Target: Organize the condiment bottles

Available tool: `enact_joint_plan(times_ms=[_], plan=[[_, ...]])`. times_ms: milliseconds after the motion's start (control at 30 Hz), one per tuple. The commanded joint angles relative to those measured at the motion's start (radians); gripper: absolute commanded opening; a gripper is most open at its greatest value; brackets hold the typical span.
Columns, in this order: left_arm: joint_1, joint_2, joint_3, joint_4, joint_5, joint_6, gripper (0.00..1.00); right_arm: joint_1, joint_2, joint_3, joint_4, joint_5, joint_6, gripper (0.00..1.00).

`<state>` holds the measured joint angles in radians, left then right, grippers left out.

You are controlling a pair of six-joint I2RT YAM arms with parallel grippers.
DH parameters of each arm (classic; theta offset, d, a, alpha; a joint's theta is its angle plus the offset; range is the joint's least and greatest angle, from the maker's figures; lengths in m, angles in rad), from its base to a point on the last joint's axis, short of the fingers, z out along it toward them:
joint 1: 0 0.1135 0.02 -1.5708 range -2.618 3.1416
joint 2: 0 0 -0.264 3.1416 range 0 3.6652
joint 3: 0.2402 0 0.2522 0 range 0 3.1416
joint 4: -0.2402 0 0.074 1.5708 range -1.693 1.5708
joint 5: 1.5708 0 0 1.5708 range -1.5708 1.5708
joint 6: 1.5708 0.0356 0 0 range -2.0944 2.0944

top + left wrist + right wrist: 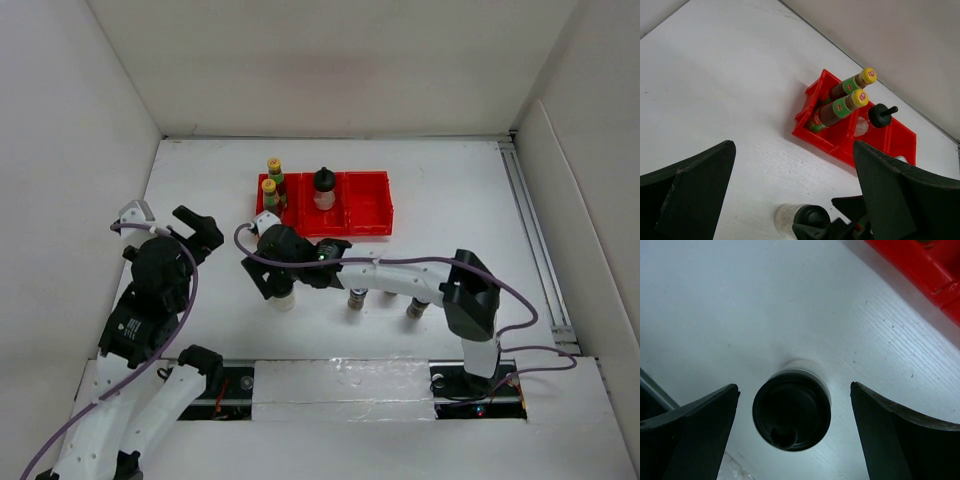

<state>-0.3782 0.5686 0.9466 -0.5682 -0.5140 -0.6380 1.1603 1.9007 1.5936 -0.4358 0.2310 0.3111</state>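
White tabletop below: your right gripper hangs spread wide over the squat white jar with a black lid, upright near the red plastic tray. Descend straight, keep it centred, and close gently below the lid.

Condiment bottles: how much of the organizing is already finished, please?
Done: two yellow-capped bottles stand in the red tray's left compartment, and a black-lidded jar stands in the middle one. In hand: the open right hand sits around a second jar on the table, not gripping it. Left: that jar and three small shakers visible beside it. The left hand is open and holds nothing.
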Motion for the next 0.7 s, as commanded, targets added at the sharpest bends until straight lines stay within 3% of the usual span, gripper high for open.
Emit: enact_joint_plan(times_ms=[0,333,433,500,533,667], plan=[[0.002,0.013,-0.008,0.031,0.005,0.001,0.99,0.009,0.032,0.042,0.005,0.04,0.025,0.98],[0.002,0.082,0.001,0.033,0.037,0.021,0.99,0.009,0.043,-0.041,0.032,0.022,0.051,0.93],[0.002,0.073,-0.002,0.036,0.038,0.021,0.99,0.018,0.028,-0.081,0.051,-0.008,0.06,0.87],[0.002,0.068,-0.003,0.037,0.042,0.023,0.99,0.018,0.015,-0.093,0.054,-0.021,0.063,0.72],[0.002,0.068,-0.005,0.039,0.04,0.021,0.99,0.018,0.005,-0.099,0.052,-0.03,0.065,0.58],[0.002,0.068,-0.005,0.037,0.04,0.024,0.99,0.018,-0.026,-0.113,0.051,-0.025,0.065,0.41]])
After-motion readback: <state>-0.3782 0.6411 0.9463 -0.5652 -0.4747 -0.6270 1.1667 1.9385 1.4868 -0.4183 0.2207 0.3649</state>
